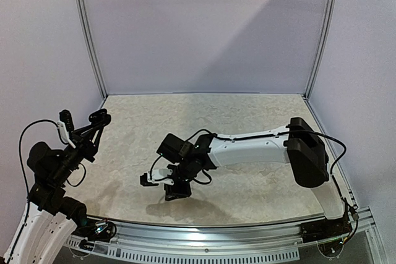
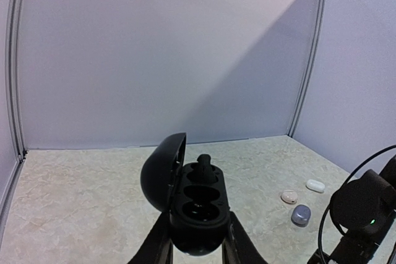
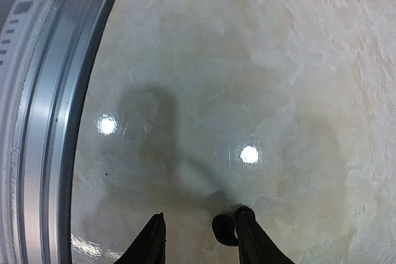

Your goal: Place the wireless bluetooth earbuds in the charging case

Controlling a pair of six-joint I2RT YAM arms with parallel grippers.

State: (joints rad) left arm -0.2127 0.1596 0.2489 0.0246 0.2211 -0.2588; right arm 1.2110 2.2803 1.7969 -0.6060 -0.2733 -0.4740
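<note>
My left gripper (image 2: 198,230) is shut on a black charging case (image 2: 197,205) and holds it above the table with its lid swung open to the left. One black earbud (image 2: 205,166) stands in the case's far socket. The nearer sockets look dark and hollow. In the top view the case (image 1: 101,117) is at the far left. My right gripper (image 3: 200,214) points down at the table, open. A black earbud (image 3: 224,229) rests against the inner side of its right finger (image 3: 247,233), well apart from the left one. Whether it lies on the table I cannot tell.
Three small closed earbud cases lie on the table right of the case: a cream one (image 2: 289,196), a white one (image 2: 315,185) and a greyish one (image 2: 301,214). The right arm (image 2: 362,208) stands just beyond them. The table's metal front rail (image 3: 43,122) runs close by the right gripper.
</note>
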